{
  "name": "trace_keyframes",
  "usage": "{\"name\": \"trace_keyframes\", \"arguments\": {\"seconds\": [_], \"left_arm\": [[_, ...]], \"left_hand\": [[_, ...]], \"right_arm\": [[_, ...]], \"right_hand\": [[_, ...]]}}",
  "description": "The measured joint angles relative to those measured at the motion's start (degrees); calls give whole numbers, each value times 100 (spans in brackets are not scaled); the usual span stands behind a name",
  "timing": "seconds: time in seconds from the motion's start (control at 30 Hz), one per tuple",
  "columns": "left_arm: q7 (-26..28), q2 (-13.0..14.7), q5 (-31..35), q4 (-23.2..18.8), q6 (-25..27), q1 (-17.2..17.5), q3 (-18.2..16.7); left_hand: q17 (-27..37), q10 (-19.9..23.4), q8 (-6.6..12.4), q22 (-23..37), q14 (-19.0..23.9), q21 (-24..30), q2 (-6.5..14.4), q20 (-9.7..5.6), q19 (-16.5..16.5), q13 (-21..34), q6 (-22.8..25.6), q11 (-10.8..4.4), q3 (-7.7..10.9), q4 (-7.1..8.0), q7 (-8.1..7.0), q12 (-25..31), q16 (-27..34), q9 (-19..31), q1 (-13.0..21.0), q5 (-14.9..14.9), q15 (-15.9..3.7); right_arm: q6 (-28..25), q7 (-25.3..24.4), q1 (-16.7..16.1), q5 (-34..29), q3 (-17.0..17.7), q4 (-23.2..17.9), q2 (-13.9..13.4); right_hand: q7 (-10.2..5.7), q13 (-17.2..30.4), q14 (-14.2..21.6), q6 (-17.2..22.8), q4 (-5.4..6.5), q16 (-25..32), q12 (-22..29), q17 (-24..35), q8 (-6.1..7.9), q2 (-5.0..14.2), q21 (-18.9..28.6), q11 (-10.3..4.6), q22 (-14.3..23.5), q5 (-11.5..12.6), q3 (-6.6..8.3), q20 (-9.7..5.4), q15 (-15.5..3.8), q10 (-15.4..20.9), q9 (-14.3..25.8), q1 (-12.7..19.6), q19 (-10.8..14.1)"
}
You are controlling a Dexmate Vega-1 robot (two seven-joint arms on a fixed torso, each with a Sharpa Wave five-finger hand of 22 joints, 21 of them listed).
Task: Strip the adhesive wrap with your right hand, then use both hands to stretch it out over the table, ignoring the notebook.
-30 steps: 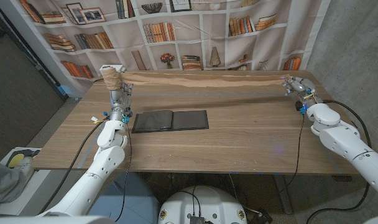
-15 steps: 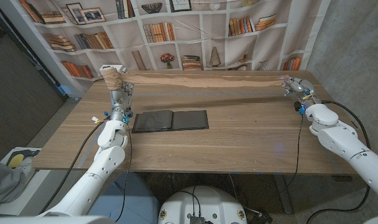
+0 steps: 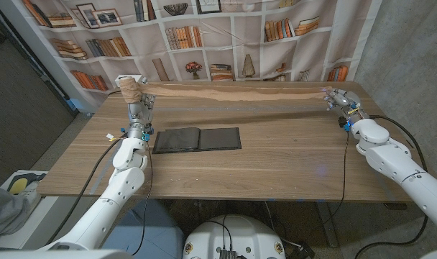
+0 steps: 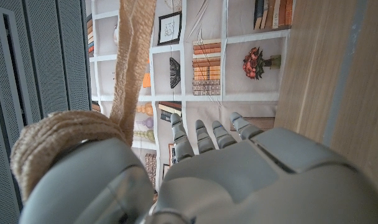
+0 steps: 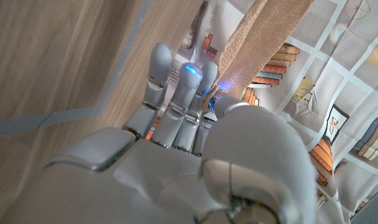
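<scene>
A tan roll of adhesive wrap [image 3: 130,88] is held up by my left hand [image 3: 138,108] at the table's far left; in the left wrist view the roll [image 4: 64,134] sits against the hand [image 4: 239,168]. From the roll a long tan strip [image 3: 236,91] runs across the back of the table to my right hand [image 3: 341,99] at the far right, which pinches its end. In the right wrist view the strip [image 5: 263,31] passes by my fingers [image 5: 183,99]. The strip hangs well above the wood.
A dark notebook [image 3: 197,138] lies open on the wooden table [image 3: 276,165], in front of the strip and nearer the left arm. A bookshelf-printed backdrop [image 3: 226,36] hangs behind the table. Cables trail from both wrists.
My right hand has stayed almost where it was, keeping the strip taut. The left hand and roll have stayed put.
</scene>
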Motion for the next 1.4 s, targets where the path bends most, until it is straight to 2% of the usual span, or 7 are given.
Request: {"name": "trace_keyframes", "arguments": {"seconds": [0.8,1.4], "left_arm": [[-33,-16,-13,-56,-51,72,11],[-6,-23,-4,-116,-110,150,-1]], "left_hand": [[1,0,0,0,0,0,0,0,0,1,0,0,0,0,0,23,0,1,0,0,0],[1,0,39,0,0,0,0,0,0,-26,21,0,0,0,21,23,0,1,0,0,0]], "right_arm": [[-37,-95,-200,36,85,-211,-73],[-49,-65,-196,44,95,-213,-86]], "right_hand": [[0,-24,0,0,0,0,-1,0,0,6,0,0,1,0,-1,22,-1,0,1,-6,-22],[0,-23,-19,0,-25,45,-1,0,0,2,0,0,-27,-22,24,22,19,0,2,-47,-21]]}}
